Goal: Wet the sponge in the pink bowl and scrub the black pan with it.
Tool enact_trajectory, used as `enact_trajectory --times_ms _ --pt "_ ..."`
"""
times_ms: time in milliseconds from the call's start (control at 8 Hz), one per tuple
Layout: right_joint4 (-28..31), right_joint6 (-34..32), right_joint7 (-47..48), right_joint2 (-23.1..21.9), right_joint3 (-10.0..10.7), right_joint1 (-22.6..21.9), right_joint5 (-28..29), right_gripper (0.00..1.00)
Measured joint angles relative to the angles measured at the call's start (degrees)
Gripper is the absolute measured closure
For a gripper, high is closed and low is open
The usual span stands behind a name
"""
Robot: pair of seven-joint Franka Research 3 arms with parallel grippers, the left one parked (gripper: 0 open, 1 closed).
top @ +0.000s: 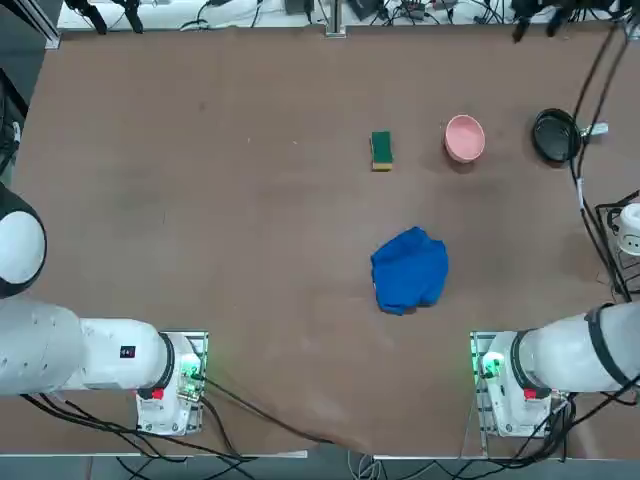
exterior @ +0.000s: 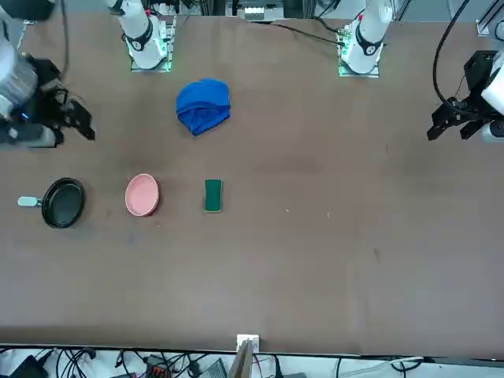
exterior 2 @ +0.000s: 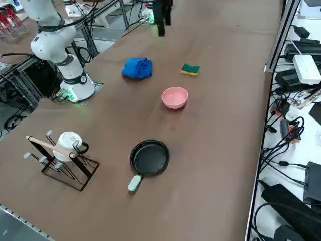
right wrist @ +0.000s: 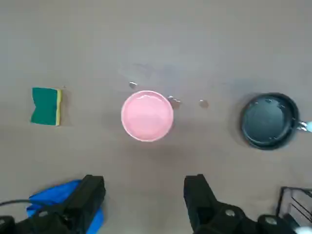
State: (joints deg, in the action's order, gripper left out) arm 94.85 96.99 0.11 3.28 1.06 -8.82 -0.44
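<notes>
Gripper (right wrist: 145,195) agape above round bowl (right wrist: 146,115)

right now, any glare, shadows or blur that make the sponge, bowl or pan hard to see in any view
Top view: even light, sponge, pink bowl and black pan clear, though cables cross the pan. Right side view: soft shadows only, faint sheen inside the pan. Right wrist view: right gripper open and high above the table, its fingers slightly soft; a sheen on the pan.

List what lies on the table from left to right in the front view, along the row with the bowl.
Light-handled round black pan → small pale pink round bowl → rectangular green sponge with a yellow edge.
</notes>
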Motion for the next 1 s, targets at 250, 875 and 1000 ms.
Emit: enact_trajectory --times_ms 250,875,1000 --pt "-0.36 6.61 5.19 7.46 -0.28 -6.1 1.4 0.0" --pt "-0.6 20.65 18.06 23.61 -0.43 -19.15 1.59 0.0" --pt "-0.61 22.89 20.98 26.19 -0.43 -20.62 1.59 0.0"
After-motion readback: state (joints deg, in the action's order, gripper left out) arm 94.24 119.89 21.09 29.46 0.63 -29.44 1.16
